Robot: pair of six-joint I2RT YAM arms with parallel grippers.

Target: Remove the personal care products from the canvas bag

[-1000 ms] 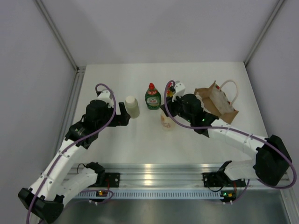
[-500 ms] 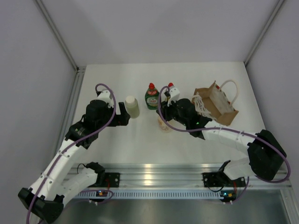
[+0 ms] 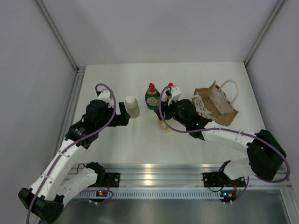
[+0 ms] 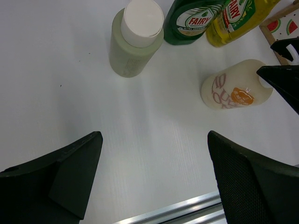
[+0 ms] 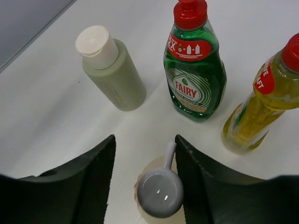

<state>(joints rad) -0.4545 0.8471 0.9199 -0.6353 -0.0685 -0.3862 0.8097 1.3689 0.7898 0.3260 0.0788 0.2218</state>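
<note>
Four personal care products stand on the white table, left of the canvas bag [image 3: 217, 105]. The peach pump bottle [image 5: 161, 191] stands upright between the fingers of my right gripper [image 5: 145, 177]. The right finger sits against its white pump head and the left finger stands off it, so the gripper is open. Behind it are the green bottle [image 5: 194, 70], the slim yellow bottle [image 5: 261, 102] and the cream cylinder [image 5: 112, 70]. My left gripper [image 4: 154, 182] is open over bare table, with nothing between its fingers, just short of the cream cylinder [image 4: 135, 39].
The canvas bag lies tipped at the right with its white rope handles [image 3: 230, 88] towards the back. A metal rail [image 3: 154, 170] runs along the near edge. Grey walls close in the table on the left, back and right.
My right gripper has carried the peach pump bottle a little left and set it on the table near the green and yellow bottles, then parted its jaws. The left arm has not moved.
</note>
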